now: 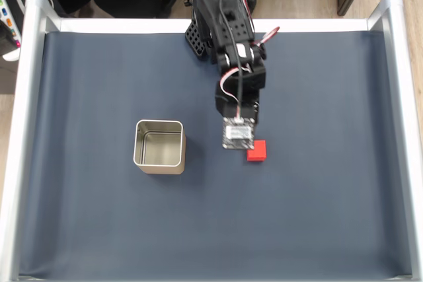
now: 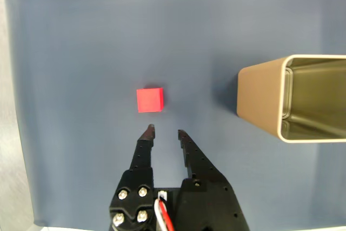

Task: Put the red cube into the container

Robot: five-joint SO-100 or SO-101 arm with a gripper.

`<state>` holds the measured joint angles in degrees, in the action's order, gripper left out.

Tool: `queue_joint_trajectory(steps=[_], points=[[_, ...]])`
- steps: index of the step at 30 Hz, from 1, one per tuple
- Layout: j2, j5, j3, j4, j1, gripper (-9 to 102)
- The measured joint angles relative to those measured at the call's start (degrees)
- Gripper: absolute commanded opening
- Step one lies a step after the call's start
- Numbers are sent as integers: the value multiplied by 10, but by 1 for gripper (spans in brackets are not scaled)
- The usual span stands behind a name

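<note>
Fingers (image 2: 146, 133) parted, holding nothing; gripper (image 2: 164, 131) just short of the red cube (image 2: 150, 100), not yet lined up for a straddle; cube sits on the blue mat (image 2: 81, 36), square tin (image 2: 259, 98) well apart, empty.

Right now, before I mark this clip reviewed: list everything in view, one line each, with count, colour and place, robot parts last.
red cube: one, bright red, on the mat right of centre in the fixed view, apart from the tin; just ahead of the fingertips in the wrist view.
container: one, silver square tin, upright and empty, left of the cube in the fixed view.
mat: one, dark blue-grey, covering the table.
table frame: silver rails along the left, top and right edges.
arm: one, black, reaching in from the top edge.
gripper: one, black, open, empty, pointed at the cube.
</note>
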<state>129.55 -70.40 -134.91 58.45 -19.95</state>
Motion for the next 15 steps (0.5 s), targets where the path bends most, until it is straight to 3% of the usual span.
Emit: queue_joint_trajectory(steps=[15], points=[[-178,2,83,-65,-15,26]])
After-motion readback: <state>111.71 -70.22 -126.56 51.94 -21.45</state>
